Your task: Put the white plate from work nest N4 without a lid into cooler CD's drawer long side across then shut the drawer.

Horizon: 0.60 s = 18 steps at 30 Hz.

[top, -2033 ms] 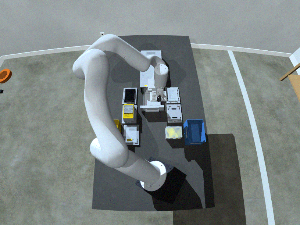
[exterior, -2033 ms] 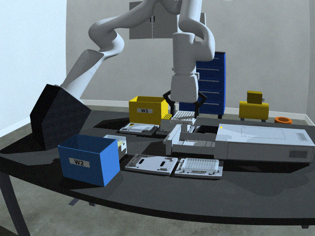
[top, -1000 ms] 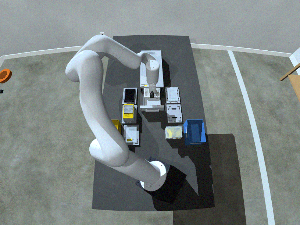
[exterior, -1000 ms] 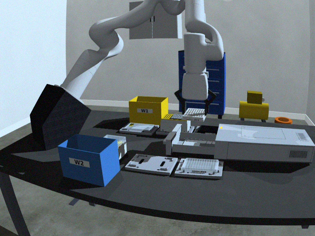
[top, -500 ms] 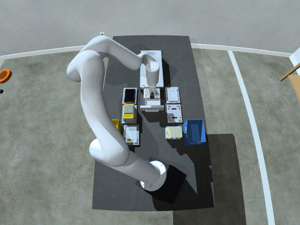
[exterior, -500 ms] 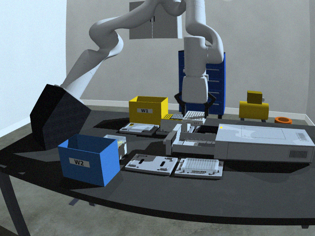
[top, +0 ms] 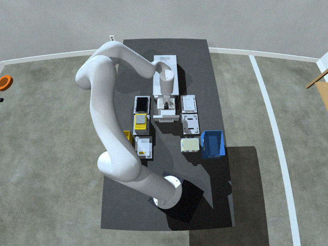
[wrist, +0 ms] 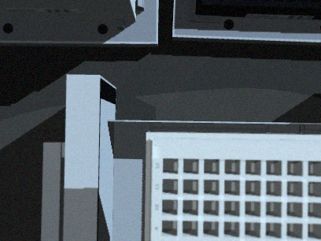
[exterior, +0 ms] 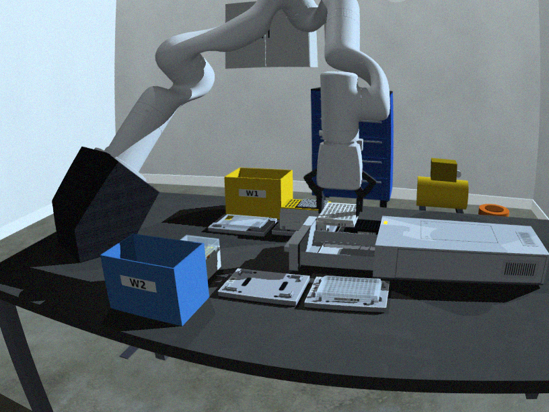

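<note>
The white plate [top: 163, 105], with open square wells and no lid, hangs level a little above the open drawer [top: 165, 115] of the grey cooler CD [exterior: 456, 246]. My gripper [exterior: 339, 201] points straight down and is shut on the plate [exterior: 338, 209] across its short side. The plate's long side lies across the drawer [exterior: 336, 246]. In the wrist view the plate [wrist: 236, 189] fills the lower right, with the drawer's front wall [wrist: 83, 138] to its left. The cooler's yellow lamp [exterior: 385, 222] is lit. My fingertips are hidden behind the plate.
An empty nest [top: 189, 124] lies right of the drawer, with a clear plate [top: 188, 103] behind it. A black plate [top: 142, 103] and a yellow plate [top: 140, 121] lie to the left. The blue bin W2 [exterior: 155, 277] and yellow bin W1 [exterior: 258, 190] stand nearer the arm's base.
</note>
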Tool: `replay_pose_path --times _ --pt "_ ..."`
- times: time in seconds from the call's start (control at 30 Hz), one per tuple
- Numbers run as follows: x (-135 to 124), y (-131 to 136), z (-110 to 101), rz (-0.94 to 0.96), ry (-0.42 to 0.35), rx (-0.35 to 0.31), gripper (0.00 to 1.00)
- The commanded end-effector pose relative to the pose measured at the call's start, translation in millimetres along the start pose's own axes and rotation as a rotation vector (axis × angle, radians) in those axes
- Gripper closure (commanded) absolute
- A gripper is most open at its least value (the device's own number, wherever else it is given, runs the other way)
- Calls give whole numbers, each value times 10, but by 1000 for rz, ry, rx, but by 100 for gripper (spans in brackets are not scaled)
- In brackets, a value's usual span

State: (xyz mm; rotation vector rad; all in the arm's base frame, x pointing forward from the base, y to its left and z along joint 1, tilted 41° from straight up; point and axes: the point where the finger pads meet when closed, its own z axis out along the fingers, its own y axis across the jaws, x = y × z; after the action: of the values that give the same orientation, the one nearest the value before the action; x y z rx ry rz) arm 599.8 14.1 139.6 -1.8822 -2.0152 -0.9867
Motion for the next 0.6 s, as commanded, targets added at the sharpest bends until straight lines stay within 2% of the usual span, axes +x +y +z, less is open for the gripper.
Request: replay_pose_path --times 0.0,0.57 --pt "-3 10 72 -1 -1 -2 100" --pt "-5 9 322 -1 0 -2 100"
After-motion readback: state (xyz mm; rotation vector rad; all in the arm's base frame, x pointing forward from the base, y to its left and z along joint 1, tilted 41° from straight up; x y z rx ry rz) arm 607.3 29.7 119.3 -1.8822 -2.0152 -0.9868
